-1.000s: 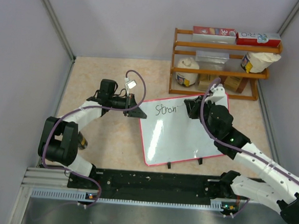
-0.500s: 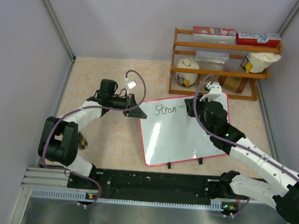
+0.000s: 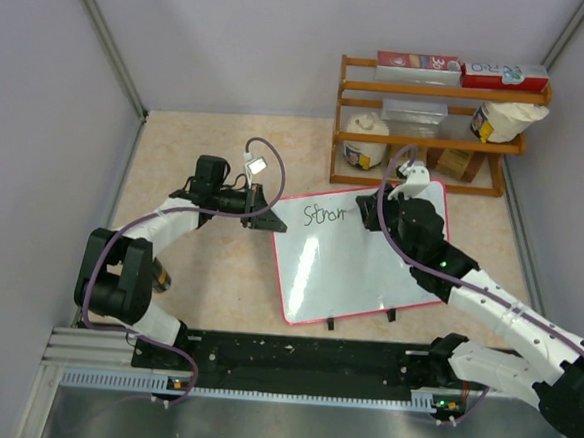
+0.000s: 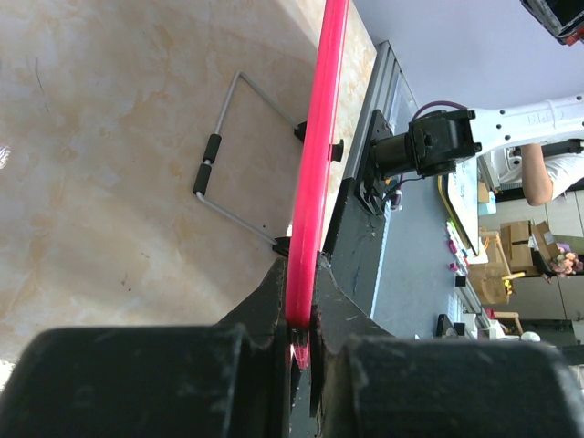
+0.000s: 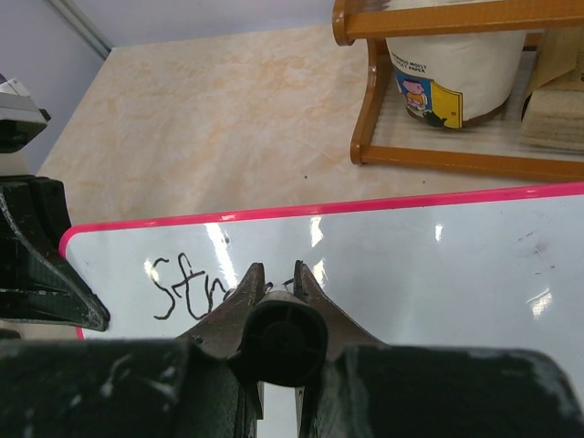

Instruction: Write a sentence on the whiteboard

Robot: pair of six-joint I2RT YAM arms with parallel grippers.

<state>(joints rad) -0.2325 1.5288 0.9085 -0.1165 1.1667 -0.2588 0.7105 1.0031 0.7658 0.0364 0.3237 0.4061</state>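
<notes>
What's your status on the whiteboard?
Left gripper shut on whiteboard frame. Right gripper shut on pen, beside the sentence: "Stron" written so far. Nothing in the way.

**Bright, flat light, with glare on the board**

The top view is evenly lit from above, and only faint, soft shadows fall on the table (image 3: 226,164). The whiteboard (image 3: 360,254) flares with white streaks toward its 9 o'clock side. In the right wrist view, small hot spots glint near the board's 12 o'clock edge, while the right gripper (image 5: 276,272) and the pen (image 5: 278,342) sit dark and out of focus at 6 o'clock. In the left wrist view, the left gripper (image 4: 301,292) is a black blur at 6 o'clock; the board's red edge glows saturated and sharp further out.
</notes>
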